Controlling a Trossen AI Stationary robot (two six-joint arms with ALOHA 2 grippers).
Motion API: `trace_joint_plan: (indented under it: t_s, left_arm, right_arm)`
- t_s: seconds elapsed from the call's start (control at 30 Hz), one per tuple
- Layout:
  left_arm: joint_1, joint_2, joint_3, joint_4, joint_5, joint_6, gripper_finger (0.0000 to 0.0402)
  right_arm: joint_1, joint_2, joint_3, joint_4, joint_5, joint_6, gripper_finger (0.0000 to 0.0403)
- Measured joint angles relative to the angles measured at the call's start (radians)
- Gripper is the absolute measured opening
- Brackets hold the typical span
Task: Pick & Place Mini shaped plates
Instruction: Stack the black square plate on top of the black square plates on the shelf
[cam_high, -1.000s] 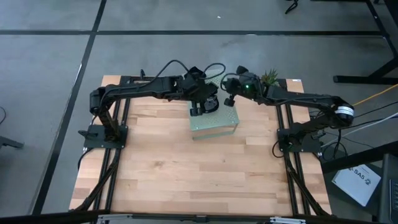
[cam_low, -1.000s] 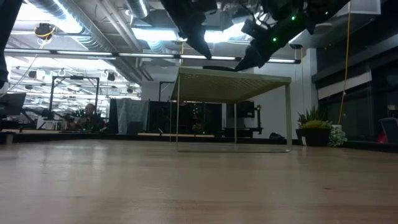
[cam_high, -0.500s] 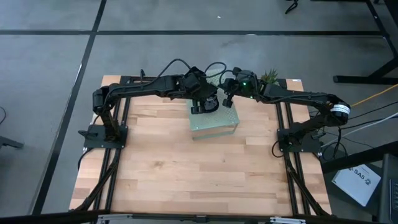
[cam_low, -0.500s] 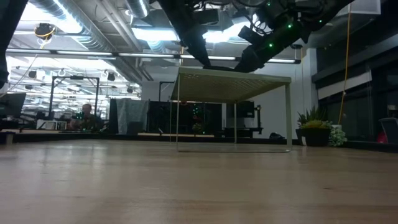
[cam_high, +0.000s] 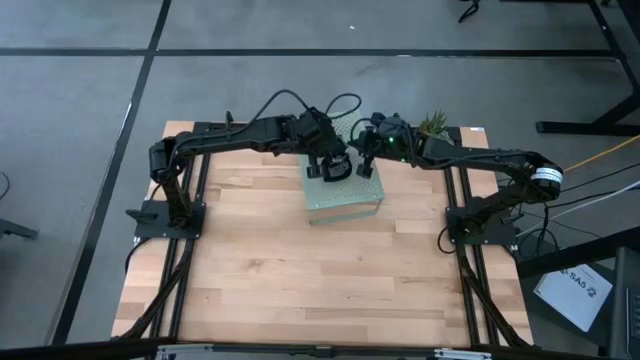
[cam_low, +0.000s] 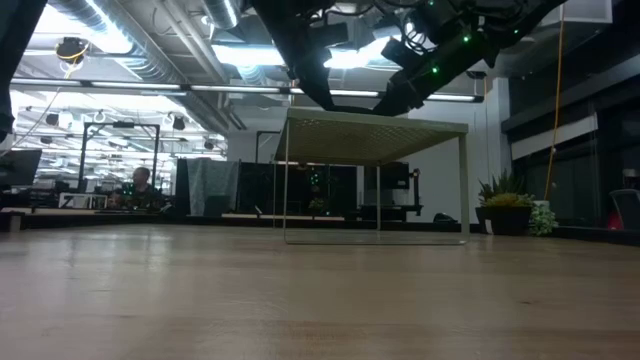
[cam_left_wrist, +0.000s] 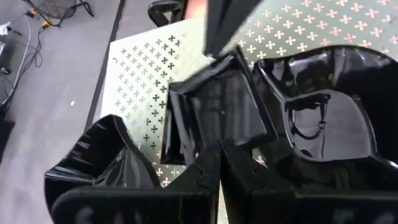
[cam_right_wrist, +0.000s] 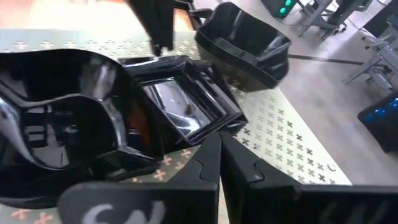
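Overhead view, left to right. The left arm reaches from the table's left edge toward the far centre, where the left gripper (cam_high: 330, 168) hangs over the pale green perforated box (cam_high: 345, 200) standing on the wooden table (cam_high: 280, 270). Its fingers (cam_left_wrist: 208, 171) are pressed together, their tips at the near rim of a square black plate (cam_left_wrist: 214, 109) lying on the box top; whether the rim is pinched cannot be told. A wavy-rimmed plate (cam_left_wrist: 102, 162) lies to one side of the square one and a deeper rounded plate (cam_left_wrist: 329, 112) to the other, all on the perforated surface. The right gripper (cam_high: 366, 160) meets the same spot from the opposite side, its fingers (cam_right_wrist: 211, 165) likewise closed, tips against the square plate's edge. No further plate sits on the box. A small plant (cam_high: 433, 124) stands behind the right arm.
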Motion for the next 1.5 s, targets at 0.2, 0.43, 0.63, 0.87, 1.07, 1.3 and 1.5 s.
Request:
trace_joint_plan:
  t_s: [0.2, 0.43, 0.63, 0.87, 1.07, 1.3, 1.5]
  left_arm:
    - [0.002, 0.003, 0.000, -0.009, 0.001, -0.001, 0.0003]
    - [-0.012, -0.008, 0.000, -0.086, -0.007, -0.001, 0.0004]
    - [-0.024, -0.019, 0.000, -0.070, -0.046, 0.011, 0.0002]
    - [-0.023, -0.022, 0.000, -0.063, -0.075, 0.013, 0.0004]
    - [-0.037, -0.071, 0.010, -0.053, -0.047, -0.008, 0.0003]
    - [-0.044, -0.106, 0.019, -0.010, 0.145, -0.010, 0.0002]
    - [-0.042, -0.042, 0.014, 0.008, 0.194, -0.008, 0.0002]
  right_arm:
    - [0.012, 0.000, -0.001, -0.022, 0.001, 0.004, 0.0011]
    - [0.012, 0.000, -0.001, -0.022, 0.001, 0.018, 0.0004]
    - [0.012, 0.000, -0.001, -0.017, 0.001, 0.019, 0.0010]
    - [0.013, 0.000, -0.001, -0.014, 0.001, 0.024, 0.0007]
    - [0.030, -0.020, -0.001, -0.016, 0.003, 0.045, 0.0007]
    - [0.051, -0.066, 0.009, -0.034, 0.001, 0.045, 0.0007]
    - [0.050, -0.066, 0.009, -0.038, 0.001, 0.045, 0.0003]
